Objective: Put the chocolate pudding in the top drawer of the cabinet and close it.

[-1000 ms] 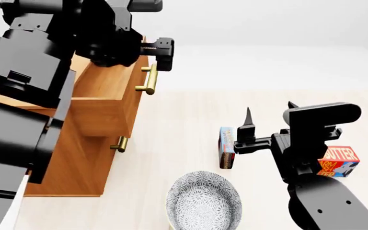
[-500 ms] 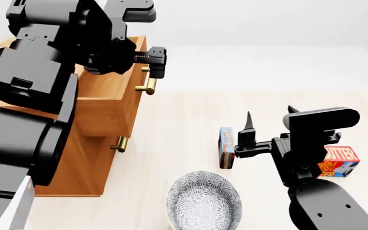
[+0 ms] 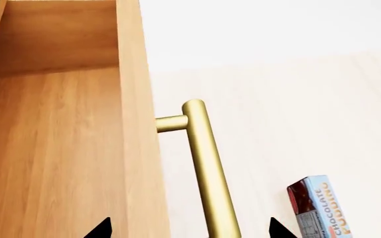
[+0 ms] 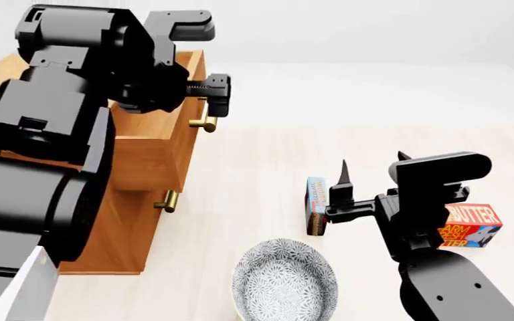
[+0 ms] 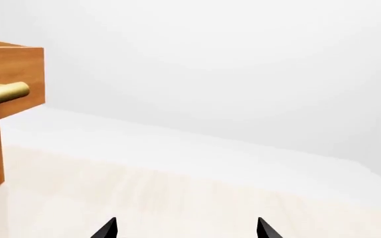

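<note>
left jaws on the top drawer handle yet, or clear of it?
Apart. The left wrist view shows the left gripper open, its tips either side of the brass handle of the top drawer, gaps visible.

Head camera looking forward and down over both arms onto the pale floor, left wrist camera close above the top drawer (image 3: 58, 148) and its brass handle (image 3: 207, 168), right wrist camera facing level across the floor, all three sharing that handle.
</note>
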{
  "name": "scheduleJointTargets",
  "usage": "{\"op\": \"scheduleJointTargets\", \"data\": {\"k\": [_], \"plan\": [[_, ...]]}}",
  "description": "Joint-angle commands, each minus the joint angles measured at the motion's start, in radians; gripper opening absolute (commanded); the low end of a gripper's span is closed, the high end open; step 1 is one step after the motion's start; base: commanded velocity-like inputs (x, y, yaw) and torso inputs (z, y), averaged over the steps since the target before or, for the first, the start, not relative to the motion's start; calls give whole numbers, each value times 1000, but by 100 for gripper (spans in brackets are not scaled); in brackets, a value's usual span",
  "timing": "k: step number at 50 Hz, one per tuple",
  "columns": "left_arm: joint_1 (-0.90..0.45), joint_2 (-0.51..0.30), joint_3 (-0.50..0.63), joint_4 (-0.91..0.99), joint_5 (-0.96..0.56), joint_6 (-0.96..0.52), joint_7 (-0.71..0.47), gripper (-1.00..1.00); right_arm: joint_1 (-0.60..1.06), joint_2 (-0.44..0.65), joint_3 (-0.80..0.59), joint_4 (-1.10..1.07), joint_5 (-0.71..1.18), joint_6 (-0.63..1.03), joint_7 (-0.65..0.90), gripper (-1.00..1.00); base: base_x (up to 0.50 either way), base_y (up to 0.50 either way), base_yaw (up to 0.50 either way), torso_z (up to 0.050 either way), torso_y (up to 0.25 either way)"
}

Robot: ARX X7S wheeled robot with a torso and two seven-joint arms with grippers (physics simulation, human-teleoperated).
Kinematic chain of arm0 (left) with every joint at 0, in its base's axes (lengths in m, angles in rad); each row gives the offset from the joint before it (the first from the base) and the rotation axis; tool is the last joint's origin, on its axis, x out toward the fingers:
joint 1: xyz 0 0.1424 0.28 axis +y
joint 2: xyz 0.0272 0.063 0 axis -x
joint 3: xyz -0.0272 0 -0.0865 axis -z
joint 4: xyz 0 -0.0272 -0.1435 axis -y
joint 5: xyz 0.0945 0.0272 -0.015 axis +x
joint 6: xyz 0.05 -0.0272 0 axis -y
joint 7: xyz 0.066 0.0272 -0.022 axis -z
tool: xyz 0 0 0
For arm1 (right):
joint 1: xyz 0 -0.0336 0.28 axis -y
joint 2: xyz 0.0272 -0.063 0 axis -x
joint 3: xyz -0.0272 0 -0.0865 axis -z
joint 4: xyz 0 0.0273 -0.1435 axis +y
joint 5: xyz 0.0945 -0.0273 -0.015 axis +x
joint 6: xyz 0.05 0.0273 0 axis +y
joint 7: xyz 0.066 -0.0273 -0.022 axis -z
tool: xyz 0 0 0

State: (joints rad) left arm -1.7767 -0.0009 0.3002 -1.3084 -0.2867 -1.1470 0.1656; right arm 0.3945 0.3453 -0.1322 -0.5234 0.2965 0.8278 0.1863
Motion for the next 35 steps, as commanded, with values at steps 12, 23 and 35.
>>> {"op": "scheduleJointTargets", "data": {"k": [12,23,35], "plan": [[30,0,-55,0,38,-15,17,100,3,4,-18,20,-6,-13,5,100,0,0,0,0,0],[48,0,-20,0,27,-19,19,100,0,5,-18,27,-3,-20,7,100,0,0,0,0,0],[51,1,190,0,-194,-14,30,100,6,4,-23,50,-4,-33,6,100,0,0,0,0,0]]}}
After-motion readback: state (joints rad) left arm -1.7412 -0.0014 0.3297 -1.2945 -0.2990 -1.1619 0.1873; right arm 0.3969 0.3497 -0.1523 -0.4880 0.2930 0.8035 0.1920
